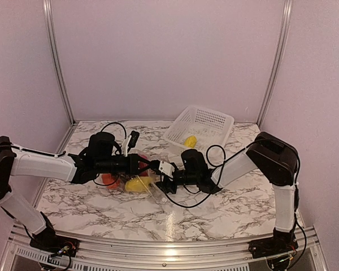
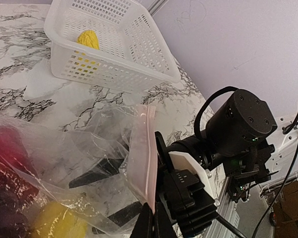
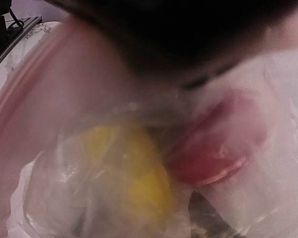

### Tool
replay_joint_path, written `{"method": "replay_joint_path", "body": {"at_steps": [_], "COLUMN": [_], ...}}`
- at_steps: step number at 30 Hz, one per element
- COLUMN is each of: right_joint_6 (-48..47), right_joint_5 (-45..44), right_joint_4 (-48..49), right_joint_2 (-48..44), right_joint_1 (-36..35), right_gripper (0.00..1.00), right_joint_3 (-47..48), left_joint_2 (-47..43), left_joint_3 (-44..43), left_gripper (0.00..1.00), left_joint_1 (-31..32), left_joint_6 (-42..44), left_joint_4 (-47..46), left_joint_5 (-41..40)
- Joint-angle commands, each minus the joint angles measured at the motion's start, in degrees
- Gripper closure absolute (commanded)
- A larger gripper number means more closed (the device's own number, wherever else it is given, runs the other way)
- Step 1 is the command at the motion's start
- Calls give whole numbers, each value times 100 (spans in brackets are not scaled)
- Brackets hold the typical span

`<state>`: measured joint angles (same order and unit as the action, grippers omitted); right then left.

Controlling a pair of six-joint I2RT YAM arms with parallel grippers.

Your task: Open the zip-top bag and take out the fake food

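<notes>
Left end effector (image 2: 150, 223): you pinch the zip-top bag (image 2: 64, 148) by its zip strip.
Right end effector (image 2: 84, 207): spread, at the bag mouth.
Fake food (image 1: 137, 184): yellow and red pieces in the bag, middle of the tabletop (image 1: 226, 203).
Basket (image 1: 214, 121): far right corner, holds one yellow piece (image 1: 190, 141).

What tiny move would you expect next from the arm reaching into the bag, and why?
Probably the right gripper should ease deeper and close on the yellow fruit. Its jaws stand open inside the zip-top bag, seemingly short of the fruit, while the left gripper pinches the zip strip.
</notes>
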<state>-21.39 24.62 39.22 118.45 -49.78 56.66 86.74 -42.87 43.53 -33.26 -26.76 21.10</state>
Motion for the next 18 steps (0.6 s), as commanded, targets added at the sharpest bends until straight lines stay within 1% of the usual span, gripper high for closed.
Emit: {"method": "replay_joint_path", "body": {"at_steps": [1, 8, 18], "right_joint_6": [6, 146, 179], "right_joint_5": [361, 625, 962], "right_joint_4": [-50, -122, -519], "right_joint_2": [263, 613, 927], "right_joint_1": [-52, -58, -59], "right_gripper": [43, 42, 41], "right_joint_3": [291, 562, 869], "left_joint_2": [144, 194, 211], "left_joint_3": [79, 81, 114], "left_gripper": [100, 100, 100], "left_joint_1": [-33, -29, -33], "left_joint_6": [-4, -4, 11], "left_joint_4": [-175, -172, -139], "left_joint_5": [174, 199, 206]}}
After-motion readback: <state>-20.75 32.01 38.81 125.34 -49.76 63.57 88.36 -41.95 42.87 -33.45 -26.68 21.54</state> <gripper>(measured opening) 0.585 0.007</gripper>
